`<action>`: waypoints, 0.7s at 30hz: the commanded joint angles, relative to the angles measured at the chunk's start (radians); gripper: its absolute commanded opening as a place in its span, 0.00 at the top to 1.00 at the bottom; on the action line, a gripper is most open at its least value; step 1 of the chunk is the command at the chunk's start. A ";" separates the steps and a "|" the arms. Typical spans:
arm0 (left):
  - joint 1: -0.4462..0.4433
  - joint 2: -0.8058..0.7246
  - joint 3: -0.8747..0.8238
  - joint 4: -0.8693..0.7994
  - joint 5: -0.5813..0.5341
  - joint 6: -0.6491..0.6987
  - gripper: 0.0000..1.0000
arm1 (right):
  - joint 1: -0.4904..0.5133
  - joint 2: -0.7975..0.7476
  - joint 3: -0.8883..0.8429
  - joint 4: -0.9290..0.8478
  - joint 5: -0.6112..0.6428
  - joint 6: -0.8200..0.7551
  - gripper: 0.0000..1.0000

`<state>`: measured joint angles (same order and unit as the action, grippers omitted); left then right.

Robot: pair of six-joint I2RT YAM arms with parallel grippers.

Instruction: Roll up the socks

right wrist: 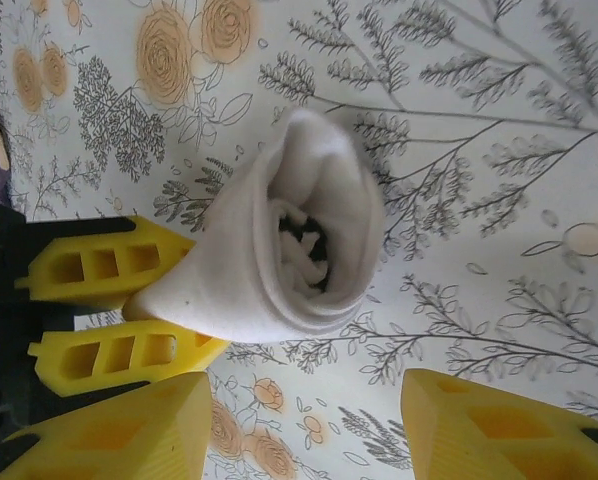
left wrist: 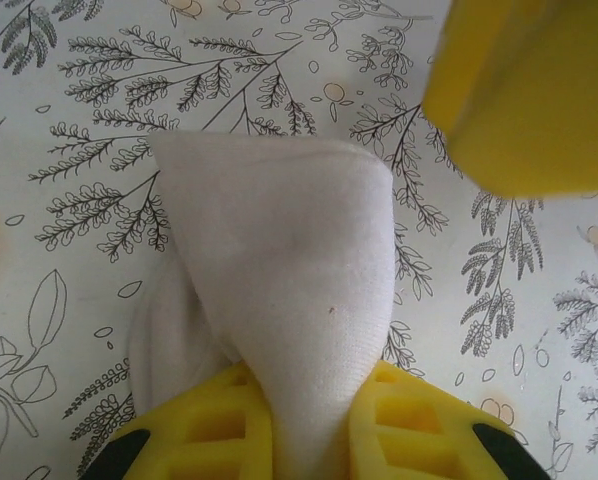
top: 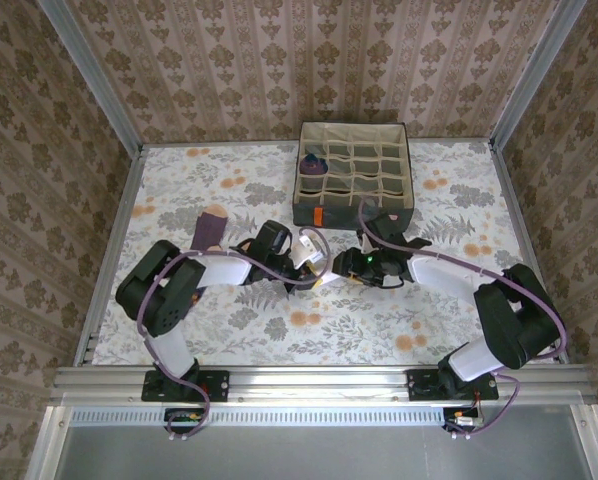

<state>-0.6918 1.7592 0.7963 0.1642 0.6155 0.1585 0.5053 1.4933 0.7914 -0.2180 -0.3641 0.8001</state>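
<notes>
Light is bright, even and diffuse, casting soft faint shadows on the floral table [top: 379, 320]. The 2 wrist views hold its print sharp; the nearest yellow fingers [left wrist: 524, 90] blur slightly.

Both arms are bent at the elbow and folded inward, so that the two forearms are brought toward each other ahead of the bases. The left arm [top: 164, 295] is raised from its base, its elbow pushed out to the left and its forearm laid low and pointed right. The right arm [top: 509, 315] is mirrored, with its elbow set out to the right and its forearm pointed left. The left gripper [left wrist: 309, 405] is closed, a white sock [left wrist: 289, 260] being pinched between its yellow fingers [left wrist: 209, 430]. The right gripper [right wrist: 307, 400] is held spread, its fingers [right wrist: 499, 430] set wide apart just beside the left gripper's tips.
</notes>
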 commanded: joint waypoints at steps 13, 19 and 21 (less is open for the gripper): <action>0.036 0.111 0.024 -0.043 0.140 -0.165 1.00 | 0.035 0.108 -0.036 0.281 0.043 0.303 0.42; 0.041 0.126 0.020 -0.028 0.162 -0.184 1.00 | 0.036 0.156 -0.005 0.257 0.049 0.320 0.39; 0.045 0.132 0.019 -0.023 0.172 -0.191 1.00 | 0.037 0.162 -0.003 0.239 0.060 0.325 0.38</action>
<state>-0.6506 1.8404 0.8272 0.2115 0.7792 -0.0002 0.5350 1.6382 0.7643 0.0299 -0.3405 1.0969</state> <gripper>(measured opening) 0.060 0.617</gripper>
